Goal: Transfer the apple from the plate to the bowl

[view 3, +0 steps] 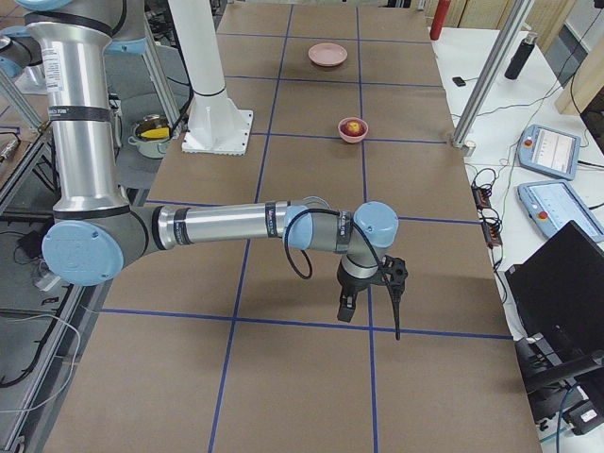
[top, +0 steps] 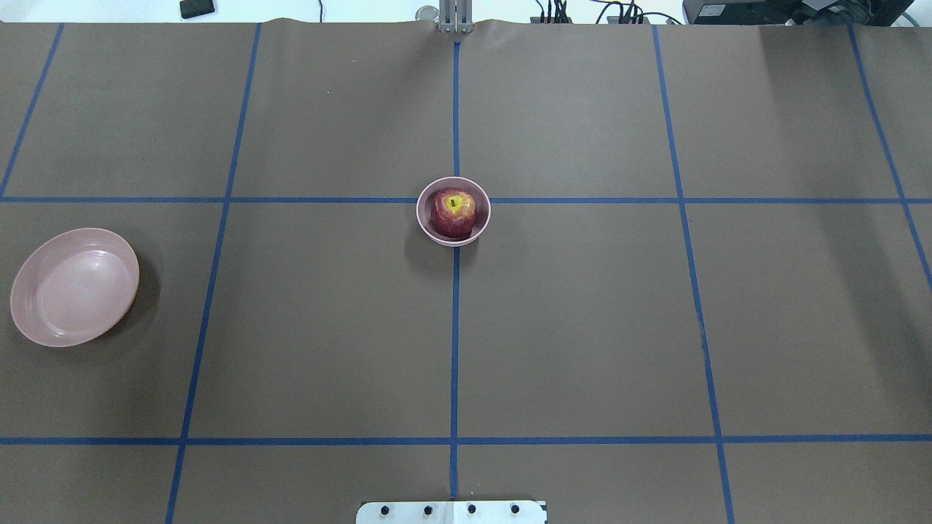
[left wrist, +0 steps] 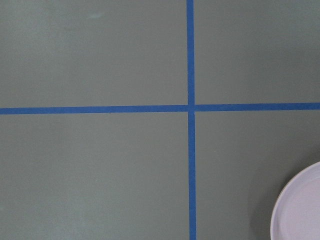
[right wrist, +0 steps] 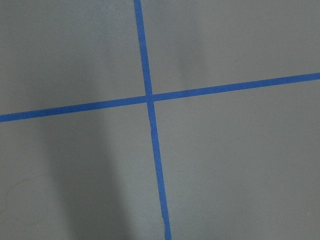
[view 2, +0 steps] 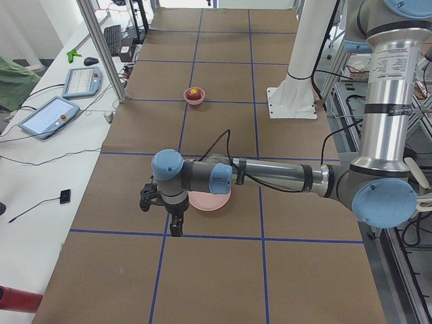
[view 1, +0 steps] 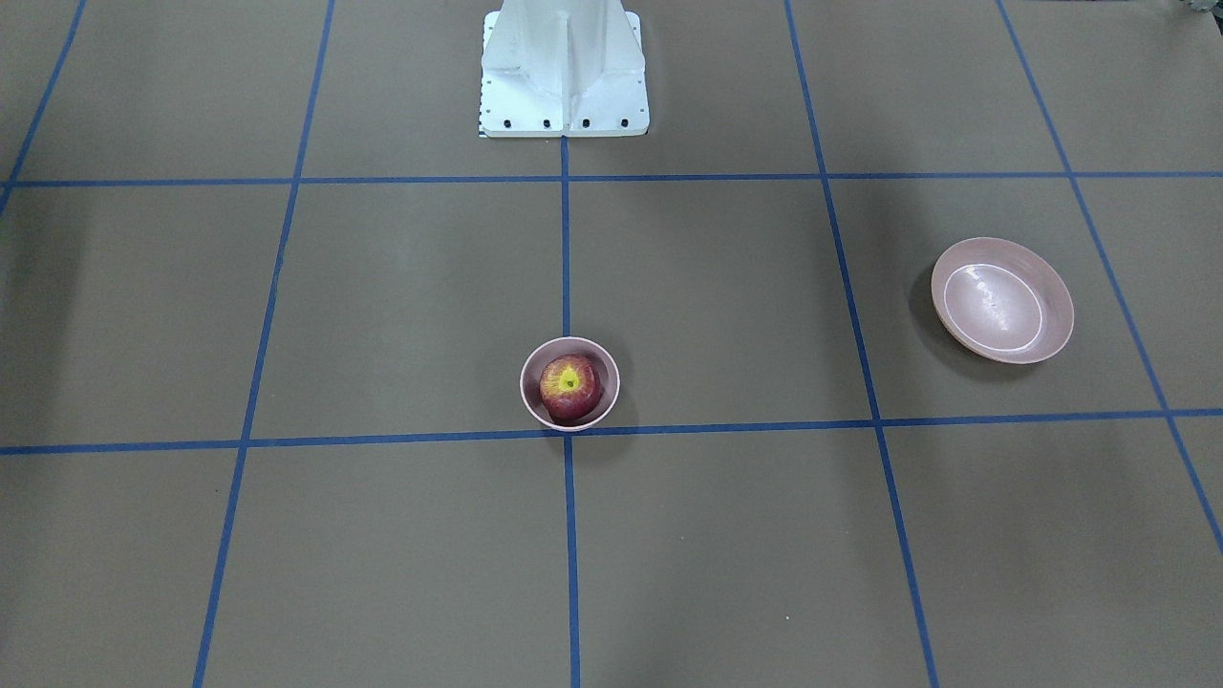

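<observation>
Brown table (top: pixel 582 327), blue tape grid (top: pixel 455 349), apple (top: pixel 455 212) in bowl (top: pixel 420 217), left claw (view 2: pixel 175 227), right claw (view 3: pixel 344 295), right one wide open, spread of left unclear.

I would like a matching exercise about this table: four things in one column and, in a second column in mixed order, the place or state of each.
Things:
1. small round dark-red apple
2. small deep pale-pink bowl
3. wide shallow pale-pink plate
4. white metal robot base

Places or states:
A. empty, on the robot's left side
B. at the table's middle, holding fruit
C. on the robot's side of the table, with dark bolts
D. resting inside a dish

Pairs: 1-D, 2-B, 3-A, 4-C.
</observation>
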Controlling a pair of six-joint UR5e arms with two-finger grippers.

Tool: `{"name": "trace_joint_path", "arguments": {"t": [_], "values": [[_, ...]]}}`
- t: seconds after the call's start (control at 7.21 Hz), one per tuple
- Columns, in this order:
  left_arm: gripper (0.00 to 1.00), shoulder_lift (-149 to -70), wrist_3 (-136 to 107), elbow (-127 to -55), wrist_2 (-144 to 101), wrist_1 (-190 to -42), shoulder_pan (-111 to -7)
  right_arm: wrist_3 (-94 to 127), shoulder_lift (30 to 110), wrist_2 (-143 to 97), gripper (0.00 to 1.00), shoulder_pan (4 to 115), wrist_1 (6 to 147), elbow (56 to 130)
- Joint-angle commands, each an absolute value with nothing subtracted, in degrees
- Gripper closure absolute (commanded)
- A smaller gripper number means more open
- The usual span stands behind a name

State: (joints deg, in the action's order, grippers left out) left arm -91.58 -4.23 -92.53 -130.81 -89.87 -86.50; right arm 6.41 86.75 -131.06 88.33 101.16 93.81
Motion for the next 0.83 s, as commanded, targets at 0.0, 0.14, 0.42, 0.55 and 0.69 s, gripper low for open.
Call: {"name": "trace_joint_path", "arguments": {"t": [0.0,0.14,0.42,0.55,0.69], "values": [[0.01,-91.5,-4.2,-92.5,-130.8,-89.9,-86.5,6.4,86.7,-131.0,0.00,88.3,101.2,94.1],[0.01,-91.5,-4.2,-92.4,-130.8,-89.9,-86.5,6.4,86.7,-131.0,0.00,88.3,101.2,94.1],[0.01,-91.6,-4.2,-92.0,-130.8,-90.1,-86.5,6.4,86.7,-131.0,0.00,88.3,101.2,94.1],[0.01,-91.6,-4.2,-92.0,-130.8,-90.1,-86.5,6.4,86.7,-131.0,0.00,88.3,101.2,94.1],[0.01,-91.6,-4.2,-92.0,-130.8,-90.1,-86.5,6.4,86.7,-131.0,0.00,88.3,101.2,94.1]]}}
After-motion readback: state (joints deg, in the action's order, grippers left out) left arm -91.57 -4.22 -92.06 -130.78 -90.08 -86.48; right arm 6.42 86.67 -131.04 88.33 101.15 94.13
